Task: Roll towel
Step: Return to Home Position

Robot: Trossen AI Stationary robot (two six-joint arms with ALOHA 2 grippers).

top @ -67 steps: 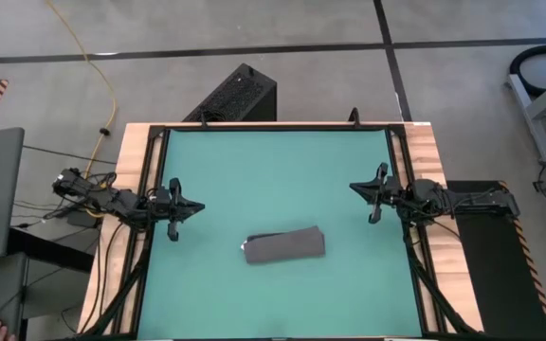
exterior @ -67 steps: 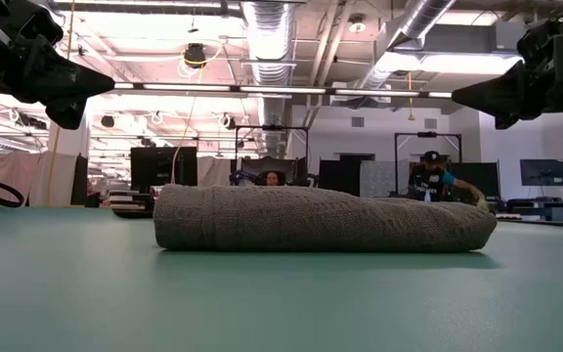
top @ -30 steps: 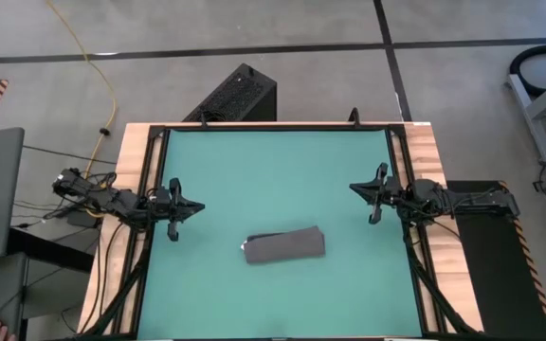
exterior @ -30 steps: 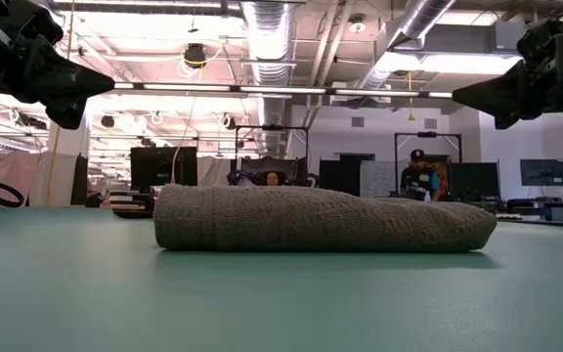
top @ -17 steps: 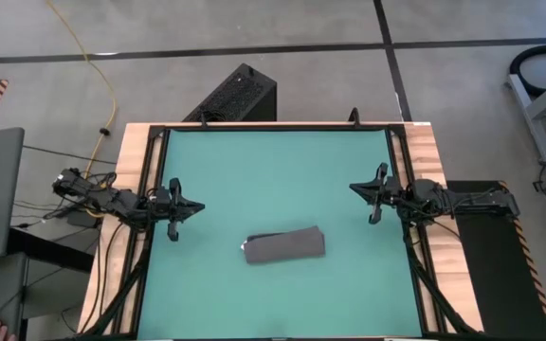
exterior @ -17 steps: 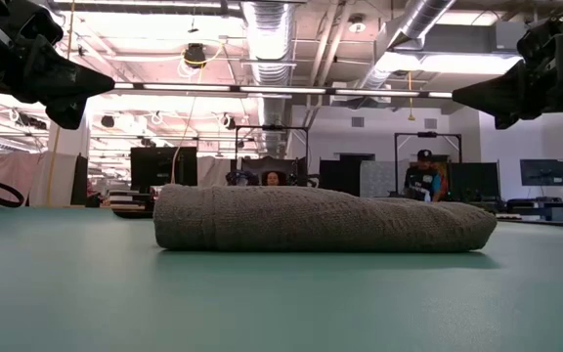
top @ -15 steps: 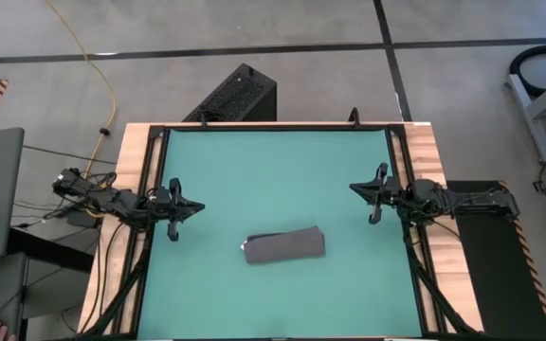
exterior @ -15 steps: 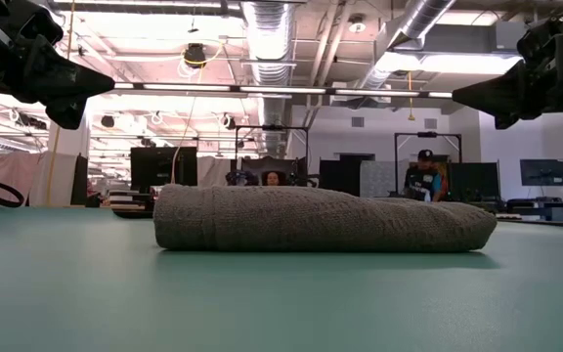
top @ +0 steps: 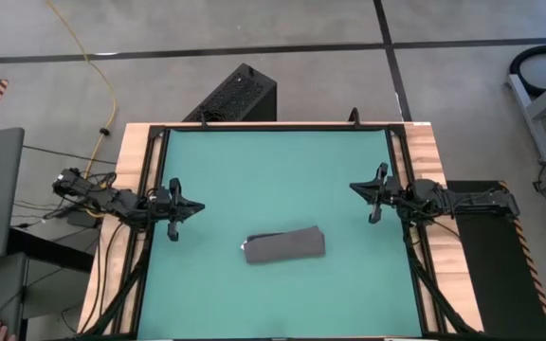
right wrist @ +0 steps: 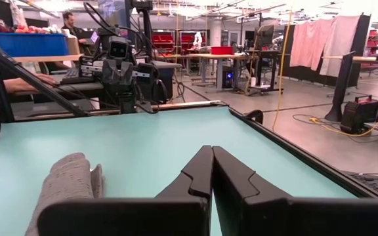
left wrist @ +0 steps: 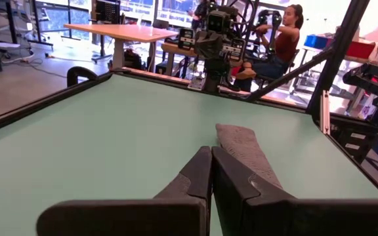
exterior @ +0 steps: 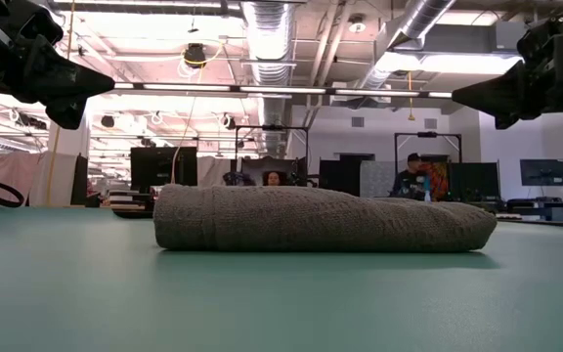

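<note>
Towel rolled on the mat; both arms drawn back to the sides, nothing held.

The towel [top: 284, 246] lies as one compact dark grey roll on the green mat [top: 282, 166] that covers the counter [top: 127, 161]. It sits toward the mat's near edge, about midway between the two arms, with its long axis slightly tilted across the mat. A small white label [top: 245, 248] shows at the end nearer the left arm. In the low view the roll [exterior: 321, 220] rests flat on the mat. The left end effector [top: 195, 206] is at the mat's left border, well apart from the towel, and its wrist view shows its fingers [left wrist: 199, 172] pressed together on nothing. The right end effector [top: 354, 188] is at the right border, likewise well clear, with its fingers [right wrist: 201, 169] together and empty. Each points inward across the mat.
</note>
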